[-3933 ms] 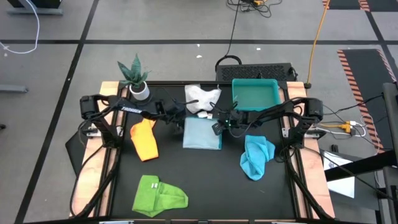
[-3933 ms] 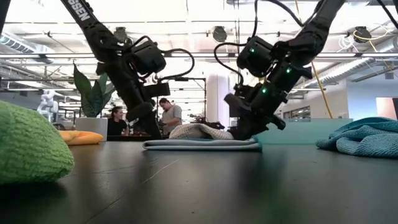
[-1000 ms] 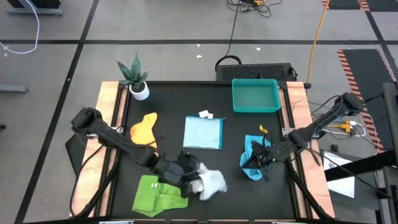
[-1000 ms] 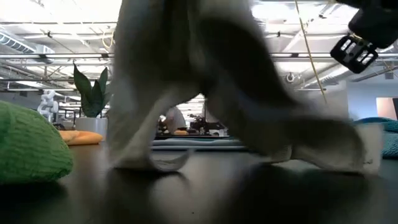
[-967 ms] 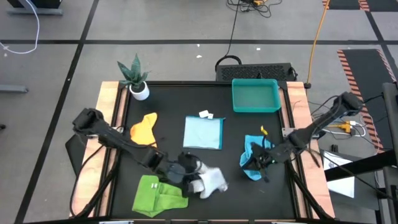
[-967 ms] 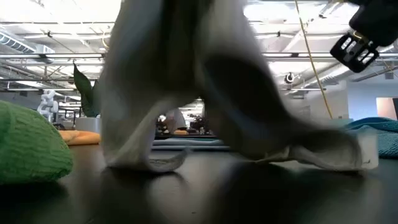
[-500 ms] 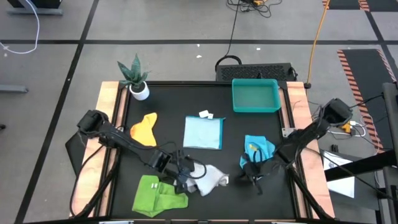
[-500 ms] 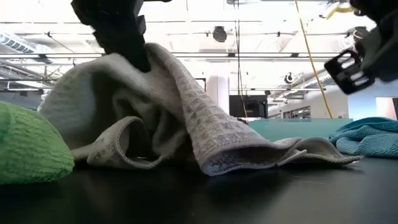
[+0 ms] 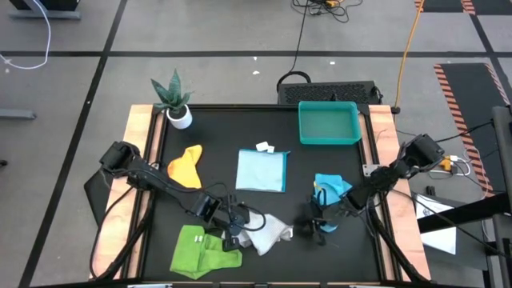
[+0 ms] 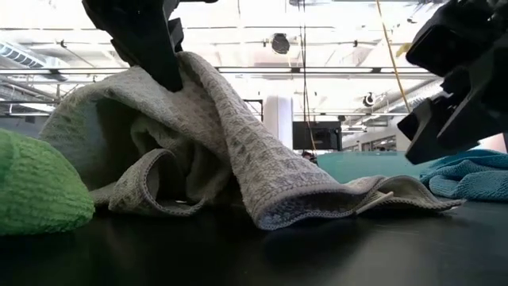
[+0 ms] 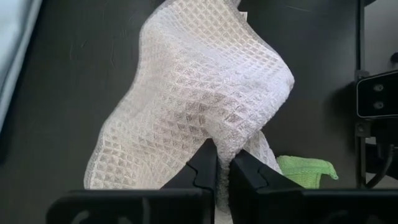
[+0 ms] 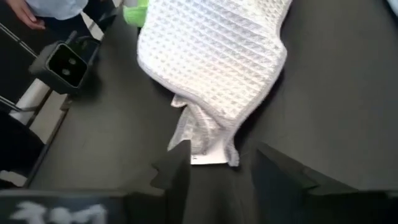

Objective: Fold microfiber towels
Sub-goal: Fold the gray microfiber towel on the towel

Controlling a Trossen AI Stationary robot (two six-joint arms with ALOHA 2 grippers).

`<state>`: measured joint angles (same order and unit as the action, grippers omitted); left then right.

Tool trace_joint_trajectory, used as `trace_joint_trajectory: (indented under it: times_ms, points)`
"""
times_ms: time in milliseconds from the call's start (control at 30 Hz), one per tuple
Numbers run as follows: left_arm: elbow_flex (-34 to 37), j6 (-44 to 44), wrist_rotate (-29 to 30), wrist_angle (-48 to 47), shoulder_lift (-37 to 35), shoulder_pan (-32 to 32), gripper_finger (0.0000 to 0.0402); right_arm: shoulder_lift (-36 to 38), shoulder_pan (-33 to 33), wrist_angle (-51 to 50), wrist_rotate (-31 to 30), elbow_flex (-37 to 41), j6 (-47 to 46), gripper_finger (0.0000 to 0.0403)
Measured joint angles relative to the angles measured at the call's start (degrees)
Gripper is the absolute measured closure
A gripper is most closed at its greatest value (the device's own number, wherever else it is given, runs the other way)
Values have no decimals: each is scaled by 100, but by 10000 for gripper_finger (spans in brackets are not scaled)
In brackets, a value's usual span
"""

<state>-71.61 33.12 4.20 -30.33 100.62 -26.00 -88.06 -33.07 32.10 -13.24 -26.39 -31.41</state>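
Note:
The white-grey microfiber towel (image 9: 270, 232) lies bunched near the table's front middle. My left gripper (image 11: 222, 163) is shut on its raised part and shows at the towel's left end in the high view (image 9: 234, 230). My right gripper (image 12: 221, 155) is open just right of the towel (image 9: 314, 227). Its fingers stand on either side of the towel's labelled corner (image 12: 208, 158), and I cannot tell whether they touch it. The light blue towel (image 9: 262, 170) lies folded flat at the centre. The turquoise (image 9: 330, 190), yellow-orange (image 9: 184, 166) and lime green (image 9: 204, 250) towels lie crumpled. My left gripper pinches a bunched fold of the white-grey towel (image 11: 225, 144) between its two fingers, slanting down from above. The pinched part stands raised (image 10: 178, 75). The rest drapes slack below it, with its hems and right corner (image 10: 373, 202) resting on the table.
A teal tray (image 9: 328, 140) stands at the far right and a potted plant (image 9: 174, 100) at the far left corner. A small white scrap (image 9: 265, 147) lies beyond the light blue towel. The lime green towel sits close to my left gripper.
My left gripper has come down with the white-grey towel. The towel hung bunched below it and now slumps on the table, its right corner spread out flat. My right gripper has gone down and to the left, from the turquoise towel to the white-grey towel's right corner.

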Motion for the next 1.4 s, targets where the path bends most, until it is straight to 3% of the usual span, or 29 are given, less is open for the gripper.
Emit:
trace_joint_trajectory:
  times_ms: [167, 400, 667, 867, 1067, 1233, 1400]
  points:
    - [0, 4, -2, 7, 0, 0, 365, -18, 153, -18, 133, 0, 9, 219]
    - [0, 35, -42, 7, 0, -1, 275, -350, 301, 109, 485, -2, -94, 230]
    - [0, 31, -798, -118, -85, 0, 204, -1137, 309, 1124, 557, -5, -370, 234]
    - [2, -40, -1009, -294, -553, -36, 195, -1258, 310, 1220, 530, -17, -514, 282]
    - [0, -347, -242, 111, -1085, -39, 195, -1112, 309, 1150, 593, -3, -515, 389]
    - [-4, -751, 72, 774, -1089, 50, 195, -738, 311, 1107, 584, 0, -406, 399]
    - [-2, -1291, -395, 1668, -683, 336, 195, -216, 311, 1065, 431, 0, -208, 401]
